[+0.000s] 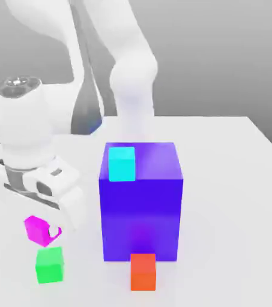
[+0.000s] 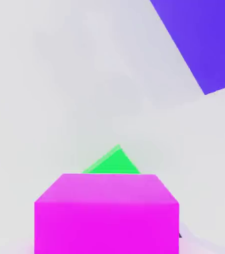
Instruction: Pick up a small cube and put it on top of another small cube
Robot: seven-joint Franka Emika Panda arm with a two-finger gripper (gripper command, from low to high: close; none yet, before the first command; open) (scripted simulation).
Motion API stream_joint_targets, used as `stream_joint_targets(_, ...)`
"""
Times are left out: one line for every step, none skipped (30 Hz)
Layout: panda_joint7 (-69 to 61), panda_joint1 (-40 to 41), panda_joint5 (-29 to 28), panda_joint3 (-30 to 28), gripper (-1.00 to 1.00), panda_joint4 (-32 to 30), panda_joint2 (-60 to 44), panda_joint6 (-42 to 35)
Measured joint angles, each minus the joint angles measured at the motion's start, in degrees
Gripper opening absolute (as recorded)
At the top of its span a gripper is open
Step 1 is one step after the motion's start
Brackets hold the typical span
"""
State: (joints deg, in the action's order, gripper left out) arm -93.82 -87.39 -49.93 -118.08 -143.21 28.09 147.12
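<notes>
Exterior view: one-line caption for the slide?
Pincer carries the magenta cube just above the green cube, beside the blue block topped by a cyan cube.

Seemingly a simulated test bench: bare white table (image 1: 234, 156), flat-coloured blocks, grey backdrop.

Four small cubes can be counted here: one small bright magenta cube (image 1: 37, 229), one small bright green cube (image 1: 49, 265), one small cyan cube (image 1: 122, 163) and one small orange-red cube (image 1: 143, 271). Just one big blue-violet block (image 1: 141, 204) is seen. One white robot arm (image 1: 36, 156) is counted too.
</notes>
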Motion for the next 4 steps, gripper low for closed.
stream_joint_targets(1.48, -1.93, -2.17, -2.36, 1.00, 0.37, 1.17, 0.56)
stream_joint_targets(1.48, -1.92, -2.17, -2.36, 1.00, 0.37, 1.17, 0.56)
stream_joint_targets(1.48, -1.92, -2.17, -2.36, 1.00, 0.37, 1.17, 0.56)
stream_joint_targets(1.48, -1.92, -2.17, -2.36, 1.00, 0.37, 1.17, 0.56)
